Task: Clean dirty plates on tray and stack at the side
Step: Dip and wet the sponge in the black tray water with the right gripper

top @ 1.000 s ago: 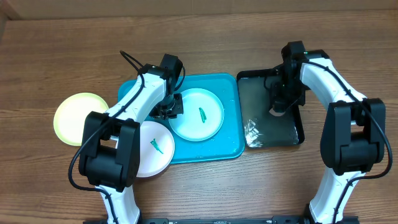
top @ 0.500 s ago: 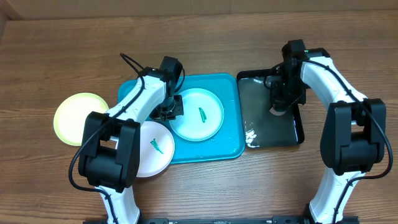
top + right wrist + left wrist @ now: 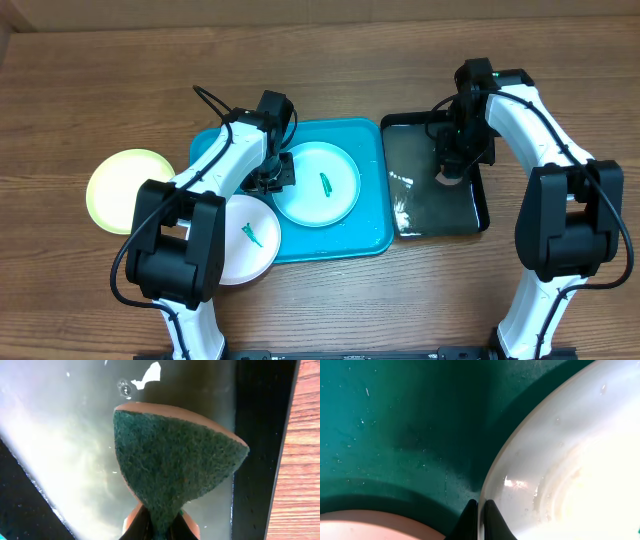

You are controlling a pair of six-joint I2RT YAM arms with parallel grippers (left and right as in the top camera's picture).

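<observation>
Barely a twitch since a second ago: my left gripper point(image 3: 480, 513) has squeezed its last bit shut, my right arm has nudged slightly over the black tray point(image 3: 412, 160), and the shine on that tray's wet floor has slid. The plates are exactly where they were.

The pale blue plate point(image 3: 305, 195) lies flat in the tray point(image 3: 360, 235). I've got it by the rim, with the edge running right between my left gripper's two fingertips, which are pressed together on it. Across the plate from that gripper, on its right, sits the green smear point(image 3: 326, 184), untouched.

Just behind the left gripper, back toward my base, the white plate point(image 3: 235, 255) overlaps the tray's near left corner and hangs out over the tabletop point(image 3: 320, 310). It carries a green mark of its own. Further out to the gripper's left, the yellow-green plate point(image 3: 125, 190) rests on the tabletop beside the tray, and its face looks clean from overhead.

Over on the other side, my right gripper point(image 3: 157, 527) is clamped on the sponge point(image 3: 175, 460). The green scouring face is turned to my wrist camera, with orange showing behind it. Below it is the black tray's wet floor, and that tray sits just beside the turquoise one.
</observation>
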